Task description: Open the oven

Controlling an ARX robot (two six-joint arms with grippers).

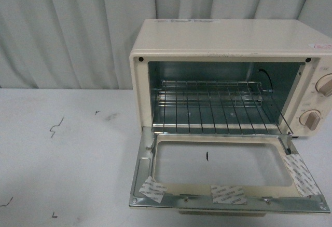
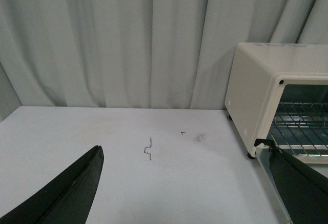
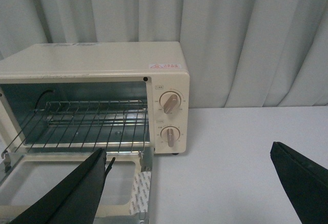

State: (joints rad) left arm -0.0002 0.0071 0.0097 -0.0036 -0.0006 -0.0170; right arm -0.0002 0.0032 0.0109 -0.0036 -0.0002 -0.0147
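The cream-white oven (image 1: 228, 40) stands on the white table with its glass-windowed door (image 1: 223, 164) dropped flat open toward me. The wire rack (image 1: 212, 107) shows inside; two round knobs (image 1: 311, 119) sit on its right side. No arm shows in the front view. In the left wrist view the oven (image 2: 256, 90) is at the right, and my left gripper (image 2: 187, 183) is open and empty over the bare table, left of the oven. In the right wrist view the oven (image 3: 102, 60) is ahead, and my right gripper (image 3: 187, 178) is open and empty by the door's right corner.
A grey pleated curtain (image 1: 67, 29) hangs behind the table. Small dark pen marks (image 1: 56, 127) dot the table surface left of the oven. White tape strips (image 1: 228, 193) are stuck on the inner face of the door near its front edge.
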